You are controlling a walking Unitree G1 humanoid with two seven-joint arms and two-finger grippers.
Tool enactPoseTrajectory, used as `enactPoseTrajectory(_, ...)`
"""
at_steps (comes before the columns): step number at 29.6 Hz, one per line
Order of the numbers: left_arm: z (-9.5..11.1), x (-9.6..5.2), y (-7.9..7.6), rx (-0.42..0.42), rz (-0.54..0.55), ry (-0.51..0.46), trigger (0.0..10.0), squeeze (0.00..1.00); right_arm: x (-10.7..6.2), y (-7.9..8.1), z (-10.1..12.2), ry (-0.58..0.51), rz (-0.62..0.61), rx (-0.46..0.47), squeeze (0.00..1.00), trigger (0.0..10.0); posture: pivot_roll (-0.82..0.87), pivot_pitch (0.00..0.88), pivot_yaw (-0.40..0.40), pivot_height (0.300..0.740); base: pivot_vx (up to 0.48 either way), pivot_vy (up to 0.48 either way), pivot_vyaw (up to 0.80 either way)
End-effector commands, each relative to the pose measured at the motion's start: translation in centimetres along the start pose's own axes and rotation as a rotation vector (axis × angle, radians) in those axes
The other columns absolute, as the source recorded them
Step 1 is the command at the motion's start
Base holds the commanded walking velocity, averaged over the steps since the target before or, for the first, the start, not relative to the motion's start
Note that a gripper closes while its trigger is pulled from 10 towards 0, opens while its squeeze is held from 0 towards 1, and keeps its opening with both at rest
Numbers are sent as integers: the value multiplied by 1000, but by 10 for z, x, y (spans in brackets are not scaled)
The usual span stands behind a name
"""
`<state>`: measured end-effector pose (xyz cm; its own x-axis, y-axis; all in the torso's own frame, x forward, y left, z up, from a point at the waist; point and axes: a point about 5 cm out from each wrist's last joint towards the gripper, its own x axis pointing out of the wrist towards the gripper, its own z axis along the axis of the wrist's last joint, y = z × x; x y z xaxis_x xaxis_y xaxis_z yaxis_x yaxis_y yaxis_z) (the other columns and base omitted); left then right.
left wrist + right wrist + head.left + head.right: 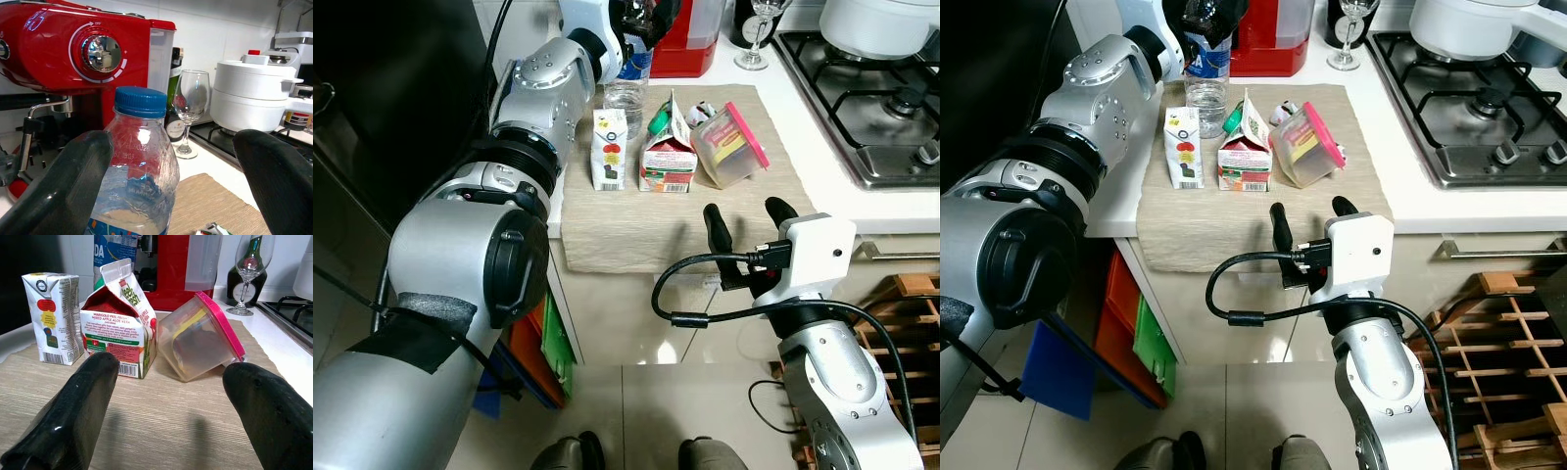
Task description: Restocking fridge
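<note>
Groceries for the fridge sit on a beige mat (636,230) on the white counter (803,108): a small white juice box (609,149) standing upright, a red-and-green gable-top carton (669,157) just beside it with its top flaps folded shut, and a clear tub with a pink lid (732,144) tipped on its side next to the carton. Behind them stands a water bottle (139,166) with a blue cap, and the left gripper (171,181) is up around it, fingers spread wide on either side of the neck; one finger (63,191) looks close to the plastic, though contact is hard to judge. The right gripper (171,406) hovers low over the mat's near edge, facing the carton and tub, fingers wide apart and holding nothing. A red coffee machine (73,54), a wine glass (188,110) and a white pot (252,95) on the gas hob (871,108) stand further back.
</note>
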<state>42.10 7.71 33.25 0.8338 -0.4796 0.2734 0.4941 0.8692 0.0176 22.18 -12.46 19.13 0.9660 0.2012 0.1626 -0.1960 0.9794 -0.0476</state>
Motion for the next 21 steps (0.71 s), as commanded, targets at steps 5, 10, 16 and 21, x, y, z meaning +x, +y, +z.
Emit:
enactPoseTrajectory(5,1,1,-2,5,-4,14,10000,0,-2,1,4,-12,1,2,0,10000,-417,131,86,740,0,0,0)
enactPoseTrajectory(10,1,1,-2,5,-4,14,10000,0,-2,1,4,-12,1,2,0,10000,-417,131,86,740,0,0,0)
enactPoseTrajectory(16,1,1,-2,5,-4,14,10000,0,-2,1,4,-12,1,2,0,10000,-417,131,86,740,0,0,0)
enactPoseTrajectory(21,1,1,-2,6,-1,15,10000,0,-3,1,5,-9,-5,2,0,10000,-419,133,89,740,0,0,0)
